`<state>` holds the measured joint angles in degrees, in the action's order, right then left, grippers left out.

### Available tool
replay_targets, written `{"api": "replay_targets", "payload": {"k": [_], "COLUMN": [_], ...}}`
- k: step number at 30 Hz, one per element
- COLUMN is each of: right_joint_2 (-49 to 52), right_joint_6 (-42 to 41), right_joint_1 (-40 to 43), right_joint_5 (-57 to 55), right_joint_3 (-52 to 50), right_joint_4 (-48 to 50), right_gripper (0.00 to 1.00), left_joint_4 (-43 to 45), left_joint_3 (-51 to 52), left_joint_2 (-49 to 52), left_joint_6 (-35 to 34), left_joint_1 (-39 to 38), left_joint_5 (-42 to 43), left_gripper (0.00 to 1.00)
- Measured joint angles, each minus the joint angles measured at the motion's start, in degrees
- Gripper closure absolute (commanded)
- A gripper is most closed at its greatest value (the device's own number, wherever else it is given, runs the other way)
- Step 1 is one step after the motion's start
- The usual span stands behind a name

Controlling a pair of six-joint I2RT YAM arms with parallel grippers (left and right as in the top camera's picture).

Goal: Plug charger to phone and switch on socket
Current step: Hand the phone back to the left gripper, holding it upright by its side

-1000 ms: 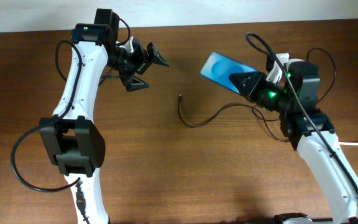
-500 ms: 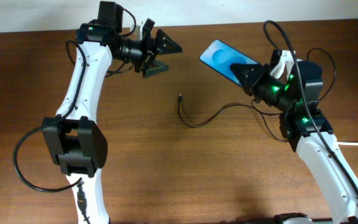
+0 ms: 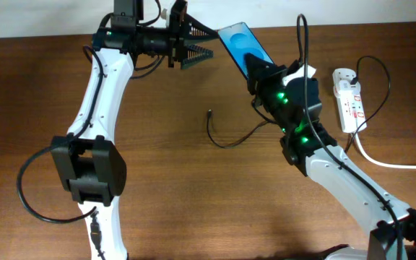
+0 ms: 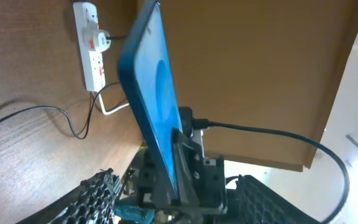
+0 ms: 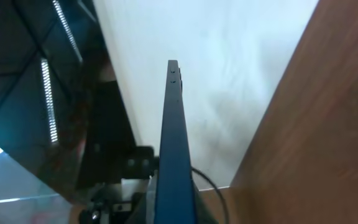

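Note:
My right gripper [image 3: 260,72] is shut on the phone [image 3: 238,43], a slim phone with a blue lit screen, and holds it tilted in the air at the back of the table. The phone shows edge-on in the right wrist view [image 5: 171,137] and at a slant in the left wrist view [image 4: 156,106]. My left gripper [image 3: 206,43] is open, with its tips just left of the phone's free end. The charger's black tip [image 3: 209,113] lies on the table and its thin cable [image 3: 226,144] curls to the right. The socket [image 3: 349,97], a white power strip with red switches, lies at the right; it also shows in the left wrist view [image 4: 91,53].
A thick white cord [image 3: 399,165] runs from the power strip off the right edge. The wooden table [image 3: 215,209] ends at a white wall behind both grippers. Black arm cables [image 3: 300,43] loop above my right arm.
My right arm swung the phone left and toward the back, uncovering the power strip. My left gripper moved right and back until its open fingers reached the phone's end.

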<state>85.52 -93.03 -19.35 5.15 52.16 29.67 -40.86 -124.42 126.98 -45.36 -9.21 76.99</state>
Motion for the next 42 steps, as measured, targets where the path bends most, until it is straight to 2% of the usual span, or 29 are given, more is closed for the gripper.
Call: {"api": "replay_targets", "payload": {"k": [2,4,8,14,18,19,20,22,23,24,27,28,32,33,34,36,39,40,42], "right_joint_2": [0.0,0.0,0.0,1.7,2.2,2.2,2.3,2.3,2.3,2.4,2.6,2.6,2.8,2.9,2.9,3.0,2.9,3.0,3.2], "right_joint_6": [-0.4,-0.6,-1.1,-5.2,-9.2,-10.2,-11.6,-12.1,-11.7,-10.3,-8.9,-8.1,1.7,5.9,9.7,22.6,35.2,39.6,46.2], "right_joint_1": [-1.1,-1.8,-4.4,-4.3,-4.3,-4.3,-4.4,-4.5,-4.5,-4.5,-4.4,-4.4,-2.4,-0.6,0.9,4.5,5.4,5.4,5.4], "right_joint_5": [-0.2,-0.3,-0.4,-0.8,-0.9,-0.9,-0.9,-1.0,-1.0,-0.8,-0.2,-0.1,2.6,5.2,7.4,13.9,15.9,15.8,15.2], "right_joint_3": [0.0,0.0,0.0,0.0,0.2,0.2,0.1,0.1,0.1,0.2,0.2,0.2,0.4,0.4,0.4,0.9,1.6,3.7,9.9], "right_joint_4": [0.7,0.7,0.7,1.5,2.6,2.6,3.0,2.9,2.9,2.1,2.1,2.0,-2.6,-5.9,-7.9,-21.5,-38.7,-46.3,-54.3], "right_gripper": [0.96,0.96,0.96,0.96,0.96,0.96,0.95,0.81,0.69,0.52,0.32,0.32,0.32,0.38,0.39,0.44,0.48,0.51,0.51], "left_joint_4": [0.0,0.0,0.2,0.0,0.0,0.0,-0.1,-0.1,-0.1,-0.1,-0.1,0.0,-5.9,-10.0,-12.3,-23.9,-36.8,-37.5,-38.0], "left_joint_3": [0.0,0.0,0.0,0.0,0.0,0.0,0.0,0.0,0.0,0.0,0.0,0.0,0.0,0.0,0.0,-0.1,-0.3,-0.3,-0.3], "left_joint_2": [0.0,0.0,0.0,0.0,0.0,0.0,0.0,0.0,0.0,0.0,0.0,0.0,0.0,0.0,0.0,0.0,0.0,0.0,0.0], "left_joint_6": [-0.2,-0.2,-1.4,-2.3,-3.3,-3.6,-7.7,-8.2,-8.0,-7.1,-3.5,-3.5,3.7,8.1,11.7,21.7,32.6,34.9,38.7], "left_joint_1": [-0.9,-2.5,-3.8,-5.2,-5.2,-5.2,-4.9,-4.9,-4.9,-5.0,-5.0,-4.1,3.7,6.3,8.5,14.0,17.6,18.1,18.6], "left_joint_5": [-1.2,-2.8,-7.5,-11.5,-13.1,-13.0,-11.8,-11.7,-12.1,-12.5,-16.5,-16.7,-16.7,-15.1,-14.4,-13.9,-16.3,-16.0,-9.9], "left_gripper": [0.32,0.37,0.56,0.72,1.0,1.0,1.0,1.0,1.0,1.0,1.0,1.0,1.0,1.0,1.0,1.0,1.0,1.0,1.0]}}
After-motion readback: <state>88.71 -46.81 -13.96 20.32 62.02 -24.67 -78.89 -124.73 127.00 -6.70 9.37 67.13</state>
